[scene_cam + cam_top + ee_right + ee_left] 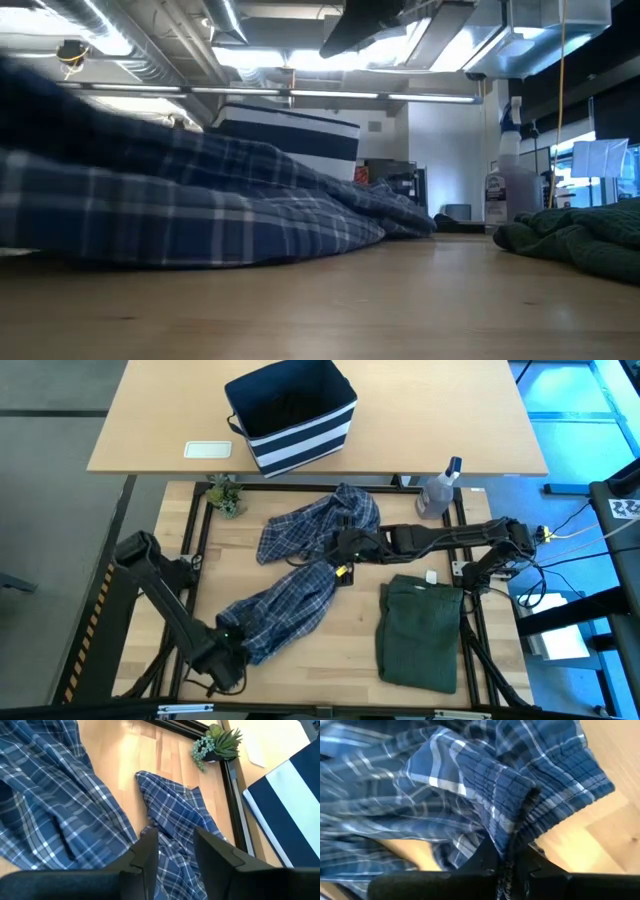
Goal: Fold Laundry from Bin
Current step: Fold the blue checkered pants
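Plaid shirt (300, 575) sprawled across mid tabletop (350, 650), from near the left gripper (228, 652) up toward the bin (292, 412) side. Left gripper jaws clamped tight on the shirt's gathered cuff edge at its near-left end; left wrist view shows the cloth pinched between them. Right gripper (345, 550) over the shirt's middle, jaws parted narrowly, nothing between them, cloth just beyond. Dark olive-green garment (420, 632) folded at right, well apart. Only the high view shows the bin's dark inside; small plant (215, 745) clearest in right wrist view.

Spray bottle (438, 493), small plant (226, 495), white card (208, 449).
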You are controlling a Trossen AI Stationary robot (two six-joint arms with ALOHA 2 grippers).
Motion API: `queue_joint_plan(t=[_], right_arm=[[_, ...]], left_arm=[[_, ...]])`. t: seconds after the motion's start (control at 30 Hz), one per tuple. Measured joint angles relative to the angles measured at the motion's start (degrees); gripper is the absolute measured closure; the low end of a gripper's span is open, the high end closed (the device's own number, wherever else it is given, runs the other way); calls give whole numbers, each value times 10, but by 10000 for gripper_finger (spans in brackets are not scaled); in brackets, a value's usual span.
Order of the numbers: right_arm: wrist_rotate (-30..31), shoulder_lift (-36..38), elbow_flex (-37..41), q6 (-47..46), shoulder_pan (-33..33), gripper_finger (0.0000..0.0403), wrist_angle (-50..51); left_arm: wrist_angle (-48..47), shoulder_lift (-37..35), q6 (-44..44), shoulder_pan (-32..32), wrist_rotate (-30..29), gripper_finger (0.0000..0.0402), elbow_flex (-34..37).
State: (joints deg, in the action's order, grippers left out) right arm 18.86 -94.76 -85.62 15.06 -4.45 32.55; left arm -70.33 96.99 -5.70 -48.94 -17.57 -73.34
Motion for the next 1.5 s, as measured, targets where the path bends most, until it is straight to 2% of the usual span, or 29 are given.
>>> queue_joint_plan(t=[0.23, 0.43, 0.53, 0.67, 0.77, 1.2, 1.33, 1.5], right_arm=[[-4, 0, 0, 1, 0, 279, 12], [-4, 0, 0, -7, 0, 279, 27], [-4, 0, 0, -13, 0, 279, 30], [-2, 0, 0, -13, 0, 279, 31], [1, -1, 0, -13, 0, 279, 32], [11, -1, 0, -16, 0, 279, 32], [8, -1, 0, -18, 0, 279, 38], [-53, -7, 0, -27, 0, 279, 51]], left_arm=[[46, 15, -55, -25, 12, 395, 0], [75, 16, -82, -38, 50, 395, 9], [47, 16, -106, -39, 52, 378, 20], [-35, 16, -161, -38, 54, 339, 31], [-53, 12, -179, -37, 54, 318, 22], [-51, -32, -227, -57, -43, 304, -80], [-35, -32, -227, -59, -127, 304, -67], [22, -32, -222, -34, -161, 303, -17]])
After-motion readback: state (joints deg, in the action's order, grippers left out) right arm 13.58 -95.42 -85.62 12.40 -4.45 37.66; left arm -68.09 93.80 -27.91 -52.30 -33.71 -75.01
